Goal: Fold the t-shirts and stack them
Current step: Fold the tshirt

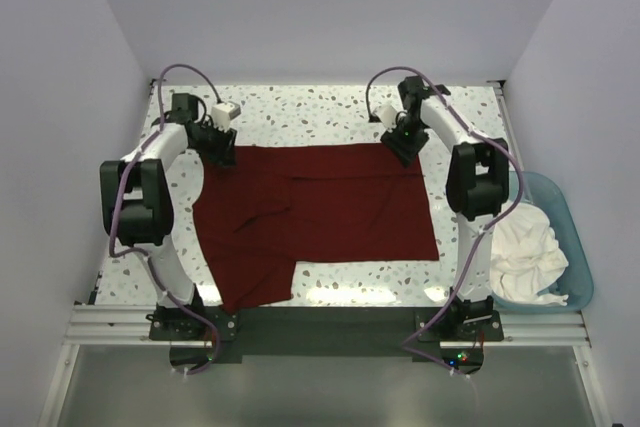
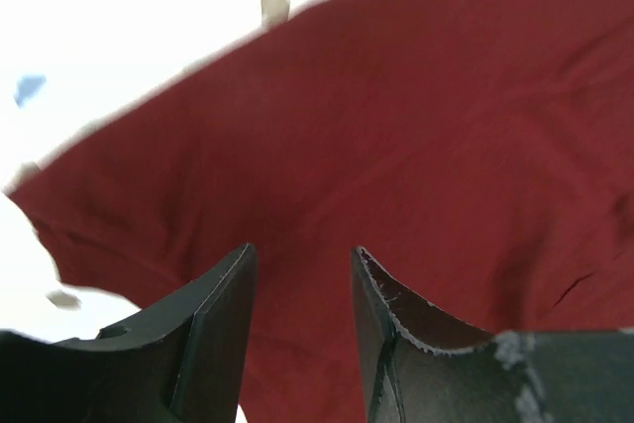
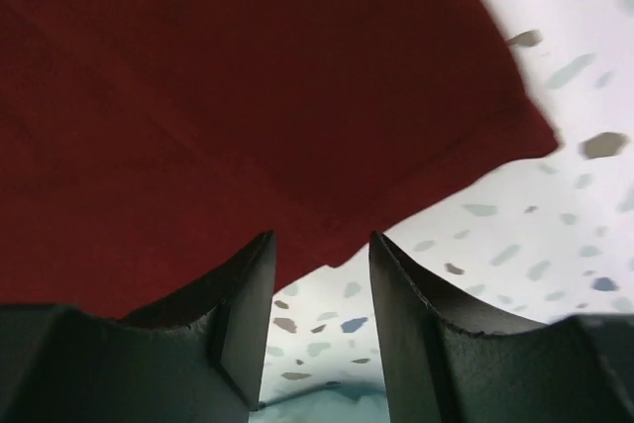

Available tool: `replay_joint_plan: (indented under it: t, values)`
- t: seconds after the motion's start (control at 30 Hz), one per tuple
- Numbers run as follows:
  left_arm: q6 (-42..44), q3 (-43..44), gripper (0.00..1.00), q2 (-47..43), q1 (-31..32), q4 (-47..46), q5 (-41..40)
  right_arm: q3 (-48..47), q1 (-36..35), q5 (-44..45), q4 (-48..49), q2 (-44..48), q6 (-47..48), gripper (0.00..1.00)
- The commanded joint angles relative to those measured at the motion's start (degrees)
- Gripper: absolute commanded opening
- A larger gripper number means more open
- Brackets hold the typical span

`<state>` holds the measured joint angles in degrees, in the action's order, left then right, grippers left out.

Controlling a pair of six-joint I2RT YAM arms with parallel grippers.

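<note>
The maroon t-shirt [image 1: 315, 212] lies spread on the speckled table, partly folded, with one flap hanging toward the near edge. My left gripper [image 1: 222, 154] is open over the shirt's far left corner; the left wrist view shows red cloth [image 2: 396, 146] between and beyond its fingers [image 2: 223, 314]. My right gripper [image 1: 403, 147] is open at the shirt's far right corner; the right wrist view shows the cloth's edge [image 3: 297, 96] just past the fingers [image 3: 248, 294], with bare table between them. The white t-shirt [image 1: 525, 247] lies crumpled in the tub.
A light blue plastic tub [image 1: 578, 247] stands at the right table edge beside the right arm. White walls close the table on three sides. The arm bases sit on a metal rail [image 1: 320, 325] at the near edge.
</note>
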<state>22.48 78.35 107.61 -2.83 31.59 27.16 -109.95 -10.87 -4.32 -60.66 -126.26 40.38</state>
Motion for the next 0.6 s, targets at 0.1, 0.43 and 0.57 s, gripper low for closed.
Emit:
replay_joint_plan:
  t: [0.1, 0.43, 0.57]
  values:
    - [-0.15, -1.53, 0.48, 3.56, -0.60, 2.33, -8.42, 4.74, -0.11, 1.05, 2.82, -1.71, -4.78, 0.46]
    - [-0.33, 17.42, 0.47, 23.06, -2.26, 1.98, -15.64, -5.25, -0.02, 7.30, 8.97, -11.72, -8.12, 0.48]
    - [0.37, 28.41, 0.49, 29.40, -2.36, 3.37, -15.21, -13.34, -0.11, 8.88, 8.46, -16.38, -9.27, 0.52]
